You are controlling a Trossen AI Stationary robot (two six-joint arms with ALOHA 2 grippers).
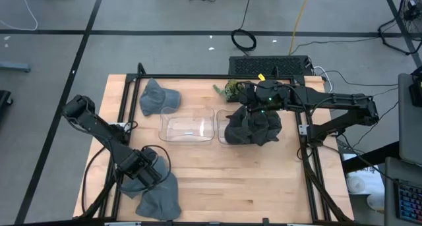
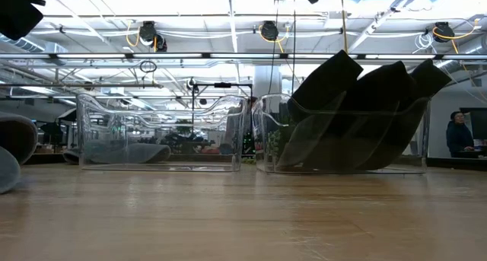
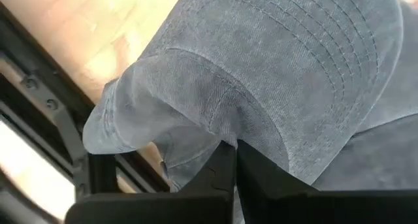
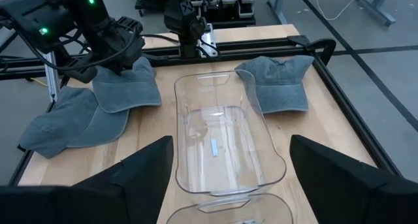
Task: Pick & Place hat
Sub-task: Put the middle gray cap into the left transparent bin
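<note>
The left gripper [image 1: 146, 174] is positioned at the near-left corner of the wooden table [image 1: 224, 180]. Its fingers [image 3: 255, 178] are pressed together on the fabric of a grey hat [image 1: 142, 176], pinching a fold of the crown, as the left wrist view shows. This hat overlaps a second grey hat [image 1: 161, 199] that lies flat just beside it, at the table edge.

The right gripper [image 1: 254, 111] is located above the right clear bin [image 1: 222, 135]. Its fingers [image 4: 130, 185] are spread wide and hold nothing. The right bin contains a pile of dark hats [image 1: 254, 128]; in the low view these stand tilted against the bin walls and rise above its rim.

The left clear bin [image 1: 188, 126] sits immediately beside the right bin, and the two nearly touch. It holds no hat; a small label is visible on its floor.

A third grey hat [image 1: 158, 97] lies on the table at the far-left side, just beside the left bin. A small green plant rests at the far edge of the table, behind the right bin and near the right arm.

A person [image 2: 459, 135] stands in the room beyond the table.
</note>
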